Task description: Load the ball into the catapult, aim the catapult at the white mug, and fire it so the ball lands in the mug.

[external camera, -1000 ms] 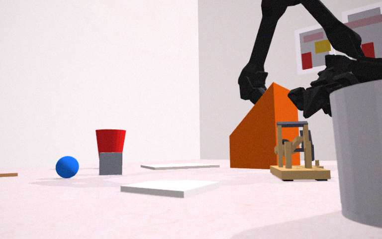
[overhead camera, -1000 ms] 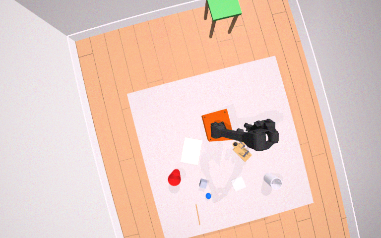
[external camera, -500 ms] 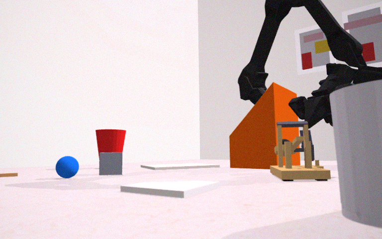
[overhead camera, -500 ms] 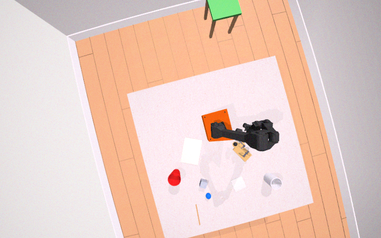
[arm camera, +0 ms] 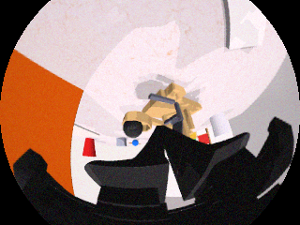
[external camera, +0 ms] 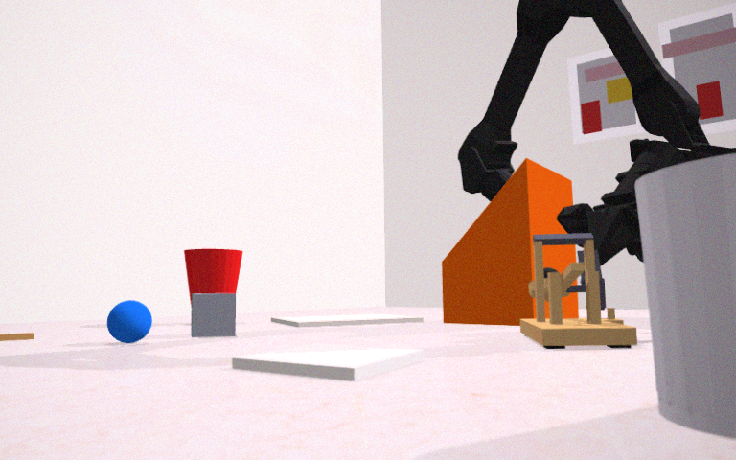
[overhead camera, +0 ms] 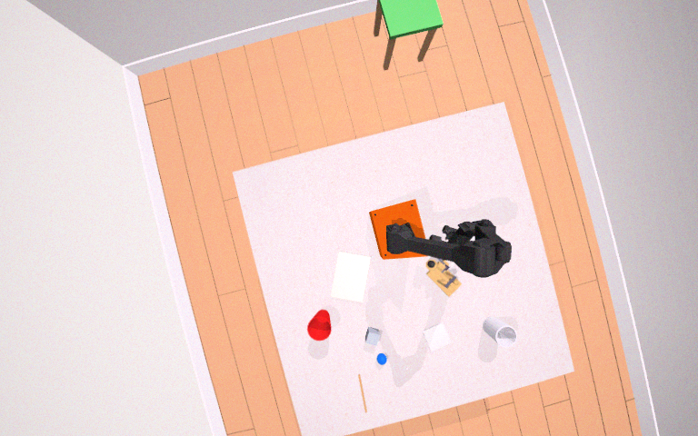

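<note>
The wooden catapult (overhead camera: 448,286) (external camera: 581,332) (arm camera: 175,90) stands beside the orange block. A black ball (overhead camera: 431,263) (external camera: 549,269) (arm camera: 132,128) sits in the round cup of its arm. The white mug (overhead camera: 494,330) (external camera: 697,292) (arm camera: 219,126) stands upright, apart from the catapult. A blue ball (overhead camera: 381,359) (external camera: 129,321) (arm camera: 135,142) lies far from the catapult. My gripper (arm camera: 164,130) is open and empty. It is low behind the catapult in the exterior view, near crossbar height. Whether it touches the catapult cannot be told.
The orange block (overhead camera: 393,209) (external camera: 488,276) (arm camera: 37,117) is beside the catapult. A red cup (overhead camera: 319,327) (external camera: 214,271) (arm camera: 89,147) and grey cube (overhead camera: 373,335) (external camera: 213,315) stand near the blue ball. White slabs (overhead camera: 351,276) (overhead camera: 436,337) and a thin stick (overhead camera: 362,393) lie flat.
</note>
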{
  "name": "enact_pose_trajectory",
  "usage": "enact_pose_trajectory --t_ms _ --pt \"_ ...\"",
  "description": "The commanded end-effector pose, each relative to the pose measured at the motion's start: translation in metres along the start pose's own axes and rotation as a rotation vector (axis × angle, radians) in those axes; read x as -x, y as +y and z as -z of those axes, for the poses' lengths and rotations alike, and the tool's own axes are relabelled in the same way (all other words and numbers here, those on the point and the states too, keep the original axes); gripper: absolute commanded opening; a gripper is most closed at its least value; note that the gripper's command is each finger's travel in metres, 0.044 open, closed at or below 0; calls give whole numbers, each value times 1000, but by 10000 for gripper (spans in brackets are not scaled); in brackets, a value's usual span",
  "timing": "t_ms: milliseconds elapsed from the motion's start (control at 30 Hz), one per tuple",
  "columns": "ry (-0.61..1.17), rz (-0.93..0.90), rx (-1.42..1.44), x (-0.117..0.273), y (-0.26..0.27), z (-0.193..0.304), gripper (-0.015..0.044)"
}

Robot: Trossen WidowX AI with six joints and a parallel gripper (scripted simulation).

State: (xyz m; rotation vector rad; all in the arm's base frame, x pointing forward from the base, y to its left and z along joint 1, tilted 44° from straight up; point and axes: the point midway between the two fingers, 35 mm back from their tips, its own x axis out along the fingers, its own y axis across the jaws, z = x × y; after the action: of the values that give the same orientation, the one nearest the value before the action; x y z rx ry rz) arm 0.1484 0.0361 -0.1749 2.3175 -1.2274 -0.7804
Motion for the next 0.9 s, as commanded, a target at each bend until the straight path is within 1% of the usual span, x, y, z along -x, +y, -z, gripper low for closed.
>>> enact_pose_trajectory --t_ms 0,867 --pt "3 -2 8 -7 2 -6 0" --pt "3 -2 4 -35 7 -32 0"
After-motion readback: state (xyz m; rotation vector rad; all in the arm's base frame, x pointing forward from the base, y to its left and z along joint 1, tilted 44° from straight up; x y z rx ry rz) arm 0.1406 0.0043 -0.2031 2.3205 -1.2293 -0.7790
